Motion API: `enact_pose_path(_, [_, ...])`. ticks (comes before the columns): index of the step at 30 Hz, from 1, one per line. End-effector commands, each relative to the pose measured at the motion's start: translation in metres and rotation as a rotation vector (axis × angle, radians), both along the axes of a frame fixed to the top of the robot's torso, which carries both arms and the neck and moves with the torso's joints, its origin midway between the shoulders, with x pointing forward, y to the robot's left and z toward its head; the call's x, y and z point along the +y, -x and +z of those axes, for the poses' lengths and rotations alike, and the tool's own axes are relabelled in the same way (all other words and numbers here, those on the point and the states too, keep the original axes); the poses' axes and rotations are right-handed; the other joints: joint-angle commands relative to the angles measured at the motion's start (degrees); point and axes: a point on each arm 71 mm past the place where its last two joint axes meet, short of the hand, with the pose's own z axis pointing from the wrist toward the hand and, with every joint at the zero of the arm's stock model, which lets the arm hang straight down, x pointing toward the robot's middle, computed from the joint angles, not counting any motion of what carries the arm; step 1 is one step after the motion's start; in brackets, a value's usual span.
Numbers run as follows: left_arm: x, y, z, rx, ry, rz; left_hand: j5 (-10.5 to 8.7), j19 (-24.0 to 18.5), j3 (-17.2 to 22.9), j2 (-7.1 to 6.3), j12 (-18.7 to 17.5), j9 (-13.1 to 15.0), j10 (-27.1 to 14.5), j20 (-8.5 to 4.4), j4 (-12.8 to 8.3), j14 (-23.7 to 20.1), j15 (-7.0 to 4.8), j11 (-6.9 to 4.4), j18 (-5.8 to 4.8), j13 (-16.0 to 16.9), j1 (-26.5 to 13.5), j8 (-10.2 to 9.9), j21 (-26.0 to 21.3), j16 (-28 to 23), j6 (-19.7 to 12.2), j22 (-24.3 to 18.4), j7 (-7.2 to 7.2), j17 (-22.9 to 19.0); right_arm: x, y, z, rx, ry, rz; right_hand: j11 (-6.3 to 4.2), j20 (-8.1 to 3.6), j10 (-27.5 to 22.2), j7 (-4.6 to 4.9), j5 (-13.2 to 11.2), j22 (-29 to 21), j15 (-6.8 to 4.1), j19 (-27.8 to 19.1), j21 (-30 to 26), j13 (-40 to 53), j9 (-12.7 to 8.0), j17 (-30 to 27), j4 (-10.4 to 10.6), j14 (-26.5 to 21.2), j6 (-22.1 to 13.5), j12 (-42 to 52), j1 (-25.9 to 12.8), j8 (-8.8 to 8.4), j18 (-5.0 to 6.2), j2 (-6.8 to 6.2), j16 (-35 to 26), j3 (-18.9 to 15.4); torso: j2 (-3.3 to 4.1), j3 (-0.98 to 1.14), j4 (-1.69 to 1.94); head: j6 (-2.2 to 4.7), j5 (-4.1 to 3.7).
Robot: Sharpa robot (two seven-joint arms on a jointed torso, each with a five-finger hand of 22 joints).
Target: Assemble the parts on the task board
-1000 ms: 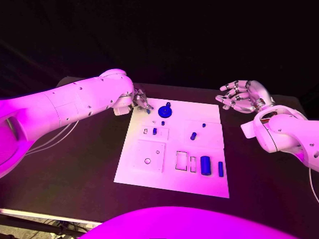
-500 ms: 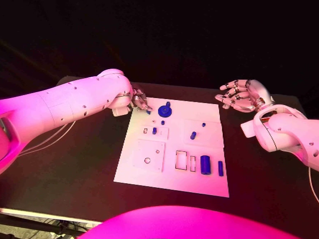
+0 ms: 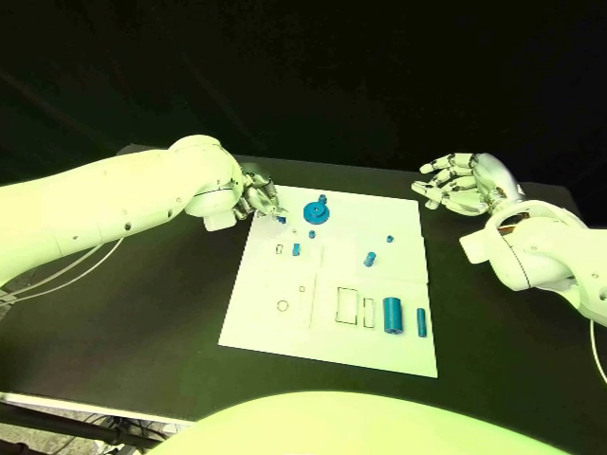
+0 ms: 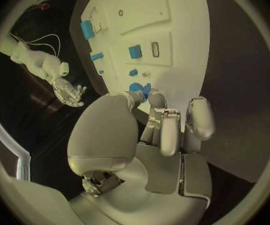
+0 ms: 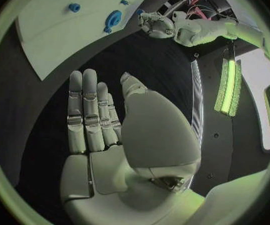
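Left hand (image 3: 259, 199) hovering, fingers curled, holding a small blue piece, beside round blue part (image 3: 316, 212) | right hand (image 3: 462, 185) waiting open, well away | lifting slowly, small piece pinched between fingertips

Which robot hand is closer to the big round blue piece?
The left hand. Its fingers sit right beside the round blue piece at the board's far left corner. The right hand hovers off the board's far right side, empty.

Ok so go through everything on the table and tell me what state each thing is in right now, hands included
Left hand: fingers curled, at the board's far left corner, holding a small blue piece.
Right hand: open, over the bare table beyond the board's far right corner.
Task board: flat on the table.
Round blue part: on the board, beside the left hand.
Two blue cylinders: lying side by side near the front.
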Motion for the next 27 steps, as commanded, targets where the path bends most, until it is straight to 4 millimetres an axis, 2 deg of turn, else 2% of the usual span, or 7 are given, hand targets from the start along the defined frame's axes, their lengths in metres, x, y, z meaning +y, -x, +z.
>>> enact_pose_path(1, [-0.001,0.007,0.006,-0.054,-0.014,-0.004,0.17,0.8,5.9,-0.81,0.5,5.0,0.9,0.0,-5.4,4.3,-0.47,-0.11,0.37,0.4,-0.2,0.5,0.5,0.5,0.4,0.5,-0.47,10.1,0.001,0.001,-0.001,0.006,0.0,0.019,0.11,0.21,-0.3,0.75,0.2,-0.1,-0.16,0.1,-0.3,-0.1,-0.1,0.0,0.0,0.4,-0.3,0.0,-0.5,0.25,0.68,0.27,-0.3,0.1,0.03,-0.02,0.05,0.04,0.14])
enact_pose_path(11, [-0.001,0.021,0.008,-0.102,-0.051,-0.036,0.25,1.6,8.2,-1.65,0.9,5.5,1.9,-0.22,-6.3,4.6,-0.69,-0.33,0.16,1.0,-1.0,0.9,1.0,0.9,0.8,1.5,-0.67,10.9,-0.001,0.002,-0.002,0.009,0.001,0.017,0.12,0.21,-0.3,0.75,0.2,-0.2,-0.15,0.2,-0.4,-0.2,-0.1,0.1,0.0,0.4,-0.3,0.1,-0.6,0.29,0.68,0.38,-0.4,0.2,0.04,-0.04,0.1,-0.08,0.23])
enact_pose_path(15, [-0.002,0.025,0.003,-0.104,-0.065,-0.049,0.24,2.0,9.8,-2.17,1.1,5.7,2.5,-0.37,-7.1,4.7,-0.84,-0.47,0.05,1.3,-1.4,1.0,1.3,1.0,1.0,2.0,-0.78,11.2,-0.001,0.002,-0.002,0.008,0.009,0.014,0.21,0.26,-0.6,0.82,0.2,-0.3,-0.06,0.1,-0.5,-0.3,-0.2,0.2,0.0,0.2,-0.4,-0.1,-0.6,0.28,0.64,0.26,-0.7,0.2,0.11,0.01,-0.01,-0.14,0.4])
enact_pose_path(19, [-0.004,0.03,-0.002,-0.099,-0.075,-0.063,0.21,2.1,10.6,-2.47,1.1,5.9,2.7,-0.43,-7.5,4.8,-0.89,-0.51,0.04,1.4,-1.8,1.0,1.3,1.1,1.0,2.1,-0.81,11.3,-0.002,0.002,-0.003,0.015,0.017,0.016,1.05,1.07,-2.5,1.47,0.2,-1.7,0.91,-1.7,-2.3,-2.4,-0.5,0.3,0.0,-2.4,-0.8,-2.3,-1.1,0.6,0.48,0.18,-3.2,0.2,0.13,0.03,-0.04,-0.22,0.54])
enact_pose_path(25, [-0.009,0.036,-0.006,-0.093,-0.094,-0.096,0.23,2.2,11.2,-2.71,1.2,6.0,2.9,-0.47,-7.9,4.8,-0.91,-0.54,0.0,1.5,-2.1,1.0,1.4,1.1,1.1,2.2,-0.83,11.4,-0.001,0.002,-0.003,0.019,0.014,0.028,2.72,3.62,-2.8,2.77,0.2,-6.0,3.3,-6.9,-7.2,-10.4,-1.5,-3.7,-0.1,-9.6,-0.6,-9.9,-0.8,1.09,0.57,0.41,-10.6,0.5,0.08,0.04,-0.05,-0.4,0.78])
enact_pose_path(27, [-0.01,0.037,-0.007,-0.087,-0.1,-0.106,0.24,2.3,11.3,-2.76,1.2,6.0,2.9,-0.48,-7.9,4.9,-0.92,-0.55,-0.01,1.5,-2.2,1.0,1.4,1.2,1.1,2.3,-0.84,11.5,-0.001,0.002,-0.003,0.019,0.011,0.031,2.9,3.99,-2.4,2.92,0.2,-6.9,3.63,-7.4,-7.8,-12.1,-1.9,-4.9,-0.2,-10.1,-0.6,-11.4,-0.7,0.95,0.62,0.41,-11.9,0.6,0.07,0.03,-0.04,-0.43,0.83])
